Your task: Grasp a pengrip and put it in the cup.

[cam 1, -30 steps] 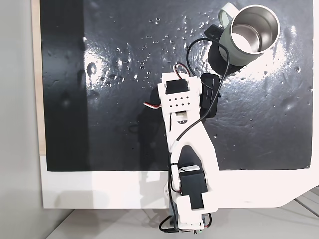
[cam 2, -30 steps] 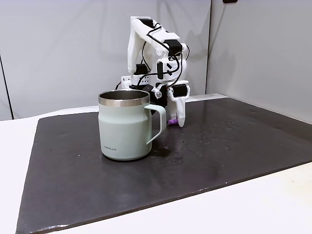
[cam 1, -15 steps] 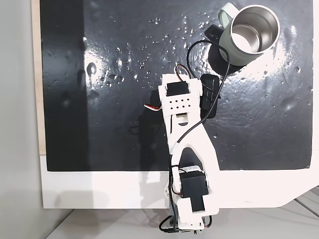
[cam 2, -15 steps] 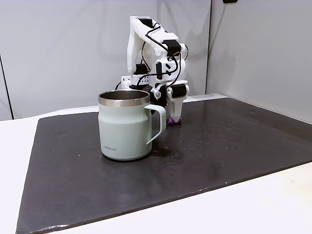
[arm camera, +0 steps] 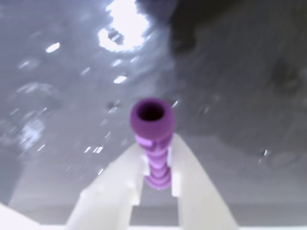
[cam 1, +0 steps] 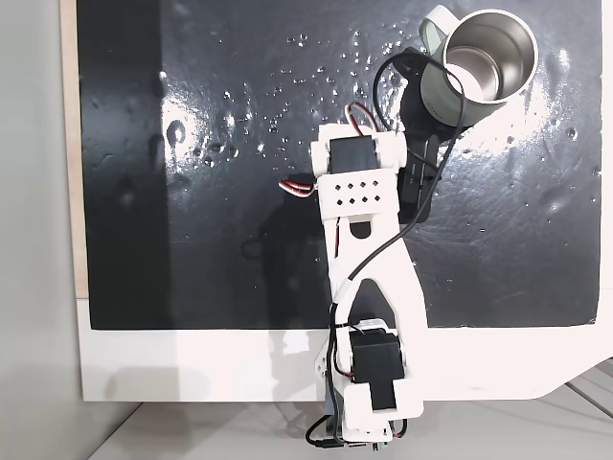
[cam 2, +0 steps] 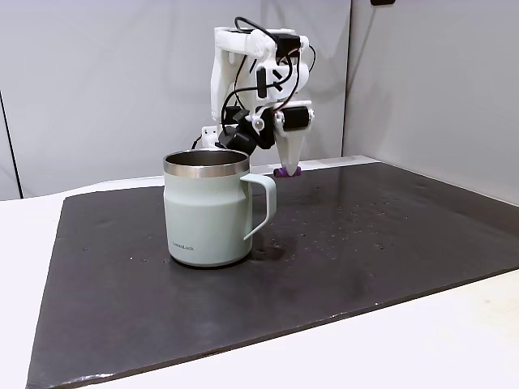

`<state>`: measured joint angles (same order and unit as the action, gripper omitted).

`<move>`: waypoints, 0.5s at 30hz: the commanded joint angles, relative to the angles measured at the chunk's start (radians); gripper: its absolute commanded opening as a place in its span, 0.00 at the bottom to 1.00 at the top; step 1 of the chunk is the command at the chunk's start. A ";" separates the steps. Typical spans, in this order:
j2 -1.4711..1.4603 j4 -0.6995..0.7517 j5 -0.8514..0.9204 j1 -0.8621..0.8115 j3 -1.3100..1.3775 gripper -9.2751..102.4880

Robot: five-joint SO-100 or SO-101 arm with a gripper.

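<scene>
The pengrip (arm camera: 152,143) is being held clamped in the pincer (arm camera: 156,179) above the surface (cam 2: 365,243), and must next be carried to the arm's right over the cup (cam 2: 207,211).

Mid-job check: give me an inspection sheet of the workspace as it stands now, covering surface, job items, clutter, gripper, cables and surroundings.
Surface: black mat, glossy, speckled with small shiny spots, lying on a white table.
Pengrip: purple ribbed tube, clamped between the fingers and lifted clear of the mat in a fixed view.
Cup: pale green mug, upright, steel inside looks empty, handle to the upper left in the top view.
Clutter: nothing seen.
Gripper: gripper shut on the pengrip, raised above the mat beside the cup, not yet over its mouth.
Cables: black cable loops close to the cup's handle.
Surroundings: plain grey wall panels.
</scene>
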<state>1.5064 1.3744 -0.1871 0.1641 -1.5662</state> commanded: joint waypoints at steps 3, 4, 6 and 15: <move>0.078 0.198 0.015 -0.028 0.273 0.08; 0.084 0.227 0.012 -0.031 0.313 0.08; 0.100 0.278 0.006 -0.037 0.399 0.08; 0.202 0.318 0.006 -0.058 0.548 0.09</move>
<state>1.6322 1.6812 -0.1856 0.1181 -1.0830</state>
